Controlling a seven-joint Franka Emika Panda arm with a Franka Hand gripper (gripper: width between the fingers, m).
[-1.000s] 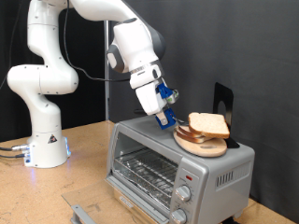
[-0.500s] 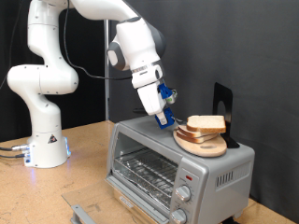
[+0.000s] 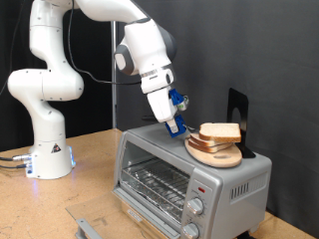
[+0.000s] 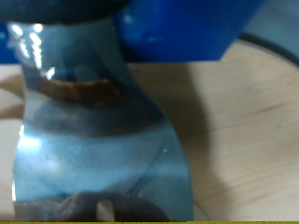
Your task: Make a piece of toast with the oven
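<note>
Nothing has visibly moved in the last half second; over the full second, the arm has eased a touch toward the exterior view's right and the bread has settled squarer on its board.

At the exterior view's left, you see the white robot base point(image 3: 45, 149) standing on the wooden table point(image 3: 85, 184). Its arm arches up and over toward the middle of the picture. The gripper point(image 3: 176, 124), with blue parts at its tip, angles downward and sits low over the oven's top, just beside the left edge of the round wooden board point(image 3: 214, 152).

Below it is the oven point(image 3: 189, 177), silver-grey, its glass door point(image 3: 100, 227) dropped open toward the exterior view's bottom left, the wire rack point(image 3: 155, 184) showing inside and round knobs point(image 3: 197, 207) on the right of its front.

Further right, several slices of bread lie stacked on the board, which rests on the oven's roof. A dark upright object point(image 3: 237, 110) stands behind it.

The wrist view is blurred and very close: a shiny blue-grey surface point(image 4: 93, 131) fills it, a metal spatula, above pale wood point(image 4: 243, 140). You cannot tell whether the fingers are spread or pressed together, and the spatula shows between them.
</note>
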